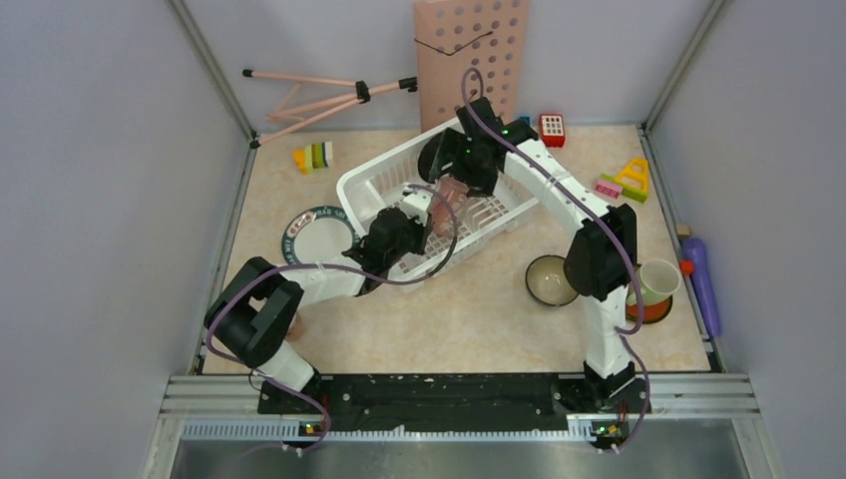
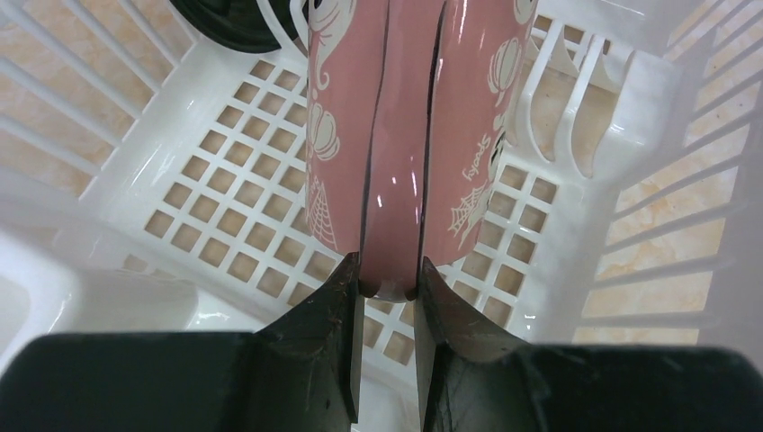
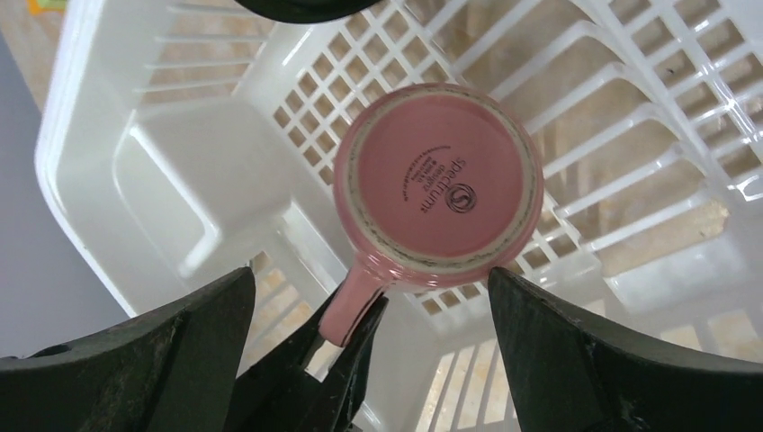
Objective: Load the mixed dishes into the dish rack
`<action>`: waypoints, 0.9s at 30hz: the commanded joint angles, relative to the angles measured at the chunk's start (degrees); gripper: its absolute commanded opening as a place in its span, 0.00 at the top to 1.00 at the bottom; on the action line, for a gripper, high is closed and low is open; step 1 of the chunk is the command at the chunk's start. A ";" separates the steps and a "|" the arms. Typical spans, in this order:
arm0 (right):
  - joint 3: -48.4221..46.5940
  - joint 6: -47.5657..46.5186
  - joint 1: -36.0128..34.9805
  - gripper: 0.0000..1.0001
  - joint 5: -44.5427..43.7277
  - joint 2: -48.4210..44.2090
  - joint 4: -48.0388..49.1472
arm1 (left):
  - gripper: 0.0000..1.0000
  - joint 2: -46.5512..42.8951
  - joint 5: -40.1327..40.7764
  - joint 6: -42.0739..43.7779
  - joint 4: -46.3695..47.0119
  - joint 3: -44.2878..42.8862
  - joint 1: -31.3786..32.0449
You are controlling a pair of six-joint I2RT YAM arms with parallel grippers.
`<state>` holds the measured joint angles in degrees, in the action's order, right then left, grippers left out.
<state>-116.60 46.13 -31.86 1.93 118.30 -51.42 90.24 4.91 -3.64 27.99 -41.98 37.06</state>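
Top external view: a pink cup (image 1: 449, 195) hangs base-up inside the white dish rack (image 1: 364, 180), pinched by its handle between the closed fingers of the left gripper (image 1: 404, 230), which reaches in from the rack's near-left side. The right gripper (image 1: 454, 165) hovers directly over the cup with its jaws spread wide, one on either side of the upturned base and touching nothing. The left wrist view confirms the clamp on the handle just above the rack's grid floor; whether the cup's rim has reached that floor cannot be told.

By the look of things the job is at an early stage. This cup and a dark, round dish are the only dishes that can be made out in the rack, and the cup has not yet been let go. The large teal-rimmed plate (image 1: 319, 239) lies on the table (image 1: 449, 319) just beside the rack's left end. The bowl (image 1: 549, 281) sits near the right arm, and the green mug (image 1: 658, 279) stands on an orange plate (image 1: 653, 312) at the table's right edge. All four are yet to be loaded.
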 commanded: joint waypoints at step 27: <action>4.98 13.62 -2.68 0.52 7.74 -0.03 -1.46 | 1.00 2.41 11.21 6.69 12.31 2.59 5.97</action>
<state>-113.01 57.25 -33.41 9.34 120.62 -55.55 92.42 14.72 2.55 35.00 -40.58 42.26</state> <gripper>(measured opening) 0.544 0.269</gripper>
